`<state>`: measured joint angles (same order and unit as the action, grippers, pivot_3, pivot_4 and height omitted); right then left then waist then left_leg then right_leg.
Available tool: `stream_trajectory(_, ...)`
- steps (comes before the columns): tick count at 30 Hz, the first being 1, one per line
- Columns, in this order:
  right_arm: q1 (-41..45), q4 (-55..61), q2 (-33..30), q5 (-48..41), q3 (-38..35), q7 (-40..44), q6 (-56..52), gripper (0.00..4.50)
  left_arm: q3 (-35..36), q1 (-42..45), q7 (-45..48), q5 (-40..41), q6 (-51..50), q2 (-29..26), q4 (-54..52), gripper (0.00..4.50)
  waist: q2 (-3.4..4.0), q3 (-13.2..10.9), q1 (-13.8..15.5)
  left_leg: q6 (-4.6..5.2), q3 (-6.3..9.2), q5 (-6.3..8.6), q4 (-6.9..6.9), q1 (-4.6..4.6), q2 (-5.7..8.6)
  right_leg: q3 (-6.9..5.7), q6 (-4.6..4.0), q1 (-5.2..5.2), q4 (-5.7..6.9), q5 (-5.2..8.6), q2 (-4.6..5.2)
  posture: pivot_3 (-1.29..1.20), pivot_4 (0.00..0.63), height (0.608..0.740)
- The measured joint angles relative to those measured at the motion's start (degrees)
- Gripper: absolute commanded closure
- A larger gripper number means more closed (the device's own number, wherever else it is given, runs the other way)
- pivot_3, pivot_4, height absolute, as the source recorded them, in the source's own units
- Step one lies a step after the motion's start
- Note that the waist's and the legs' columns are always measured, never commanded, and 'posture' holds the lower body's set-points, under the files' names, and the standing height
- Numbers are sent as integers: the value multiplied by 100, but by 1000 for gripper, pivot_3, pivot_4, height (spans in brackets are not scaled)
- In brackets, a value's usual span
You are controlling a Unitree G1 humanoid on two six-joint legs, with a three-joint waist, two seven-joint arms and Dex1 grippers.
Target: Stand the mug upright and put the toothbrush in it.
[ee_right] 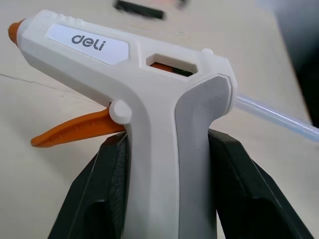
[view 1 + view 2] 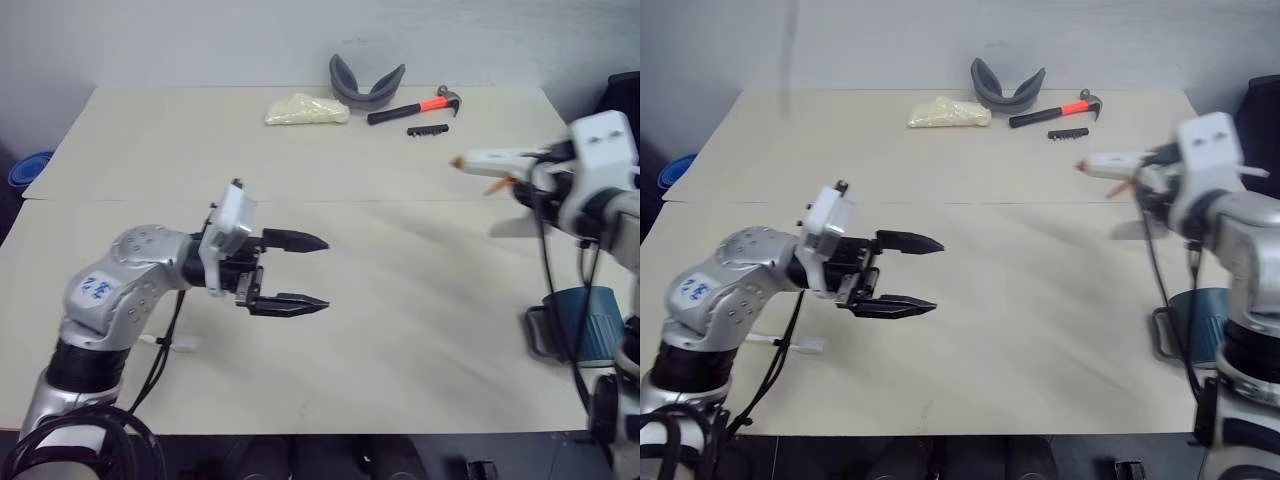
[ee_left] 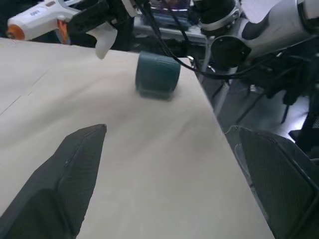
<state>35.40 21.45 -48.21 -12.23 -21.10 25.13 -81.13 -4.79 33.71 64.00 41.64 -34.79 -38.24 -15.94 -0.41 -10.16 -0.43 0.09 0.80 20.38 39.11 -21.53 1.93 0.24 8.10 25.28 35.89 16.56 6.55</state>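
From the head camera's left eye, the left claw [image 2: 300,272] hangs above the middle of the pale tabletop [image 2: 400,330], pointing toward the robot's right, its two black fingers spread wide with nothing between them. Far to the right, the right claw is raised over the tabletop's right side with a white glue gun [image 2: 500,162] in it, the orange tip pointing left. Below that arm, at the tabletop's right edge, the mug [image 2: 585,320] lies on its side. Under the left arm a slim white toothbrush [image 2: 165,344] lies flat near the front edge. Along the far edge sit a yellowish bag [image 2: 306,109], a grey curved cushion [image 2: 365,84], a hammer [image 2: 415,106] with an orange grip and a small black strip [image 2: 427,130].

In the left wrist view, the left claw's fingers [image 3: 65,184] stand well apart, and beyond them the teal mug [image 3: 157,75] lies near the tabletop's edge, with the glue gun [image 3: 45,20] held above it.

In the right wrist view, the right claw [image 1: 174,199] is clamped on the glue gun's [image 1: 149,89] grey handle, one black finger on each side.
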Motion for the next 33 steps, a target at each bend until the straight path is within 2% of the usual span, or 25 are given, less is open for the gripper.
stream_trajectory(2, -540, 96, -322, -2, -522, 80, -228, 2578, -104, 89, 141, -92, 78, 147, 168, 0, 1, 0, 9, 4, -5, -2, 2, 2, 0, 5, 2, 0, 3, -1, 0, 0, 150, 740)
stream_trajectory(6, -1187, 290, -436, -5, -1503, 200, -429, 2578, -195, 93, 301, -183, 169, 224, 306, 0, 2, 1, -17, 12, -11, -10, 6, 12, 1, 18, 9, -4, 10, -8, 3, 0, 150, 740)
stream_trajectory(13, -2066, 257, -431, 31, -2305, 206, -243, 2578, -203, -288, 299, -197, 103, 199, 189, 0, 3, 1, 36, 18, -7, -13, 7, 17, -6, 25, 18, -16, 6, -14, 9, 0, 150, 740)
stream_trajectory(17, -2349, -216, -318, 211, -2764, 23, 432, 2578, -180, -269, 240, -175, -62, 116, 34, 0, 2, 1, 57, 19, 7, -14, 7, 32, -2, 14, 21, -48, -8, -15, 7, 0, 150, 740)
stream_trajectory(27, -2990, -1213, 386, 271, -2957, -354, 1802, 2578, -90, 90, 312, -260, -86, 82, 137, 0, 20, 9, 32, 20, 11, -15, 4, 41, 14, 13, 26, -63, -18, -18, 4, 0, 150, 740)
stream_trajectory(33, -2979, -2402, 593, 271, -2894, -662, 2920, 2578, -82, 157, 330, -296, -113, 9, 136, 0, 21, 8, 27, 20, 9, -15, 5, 45, 16, 16, 27, -66, -18, -18, 9, 0, 150, 740)
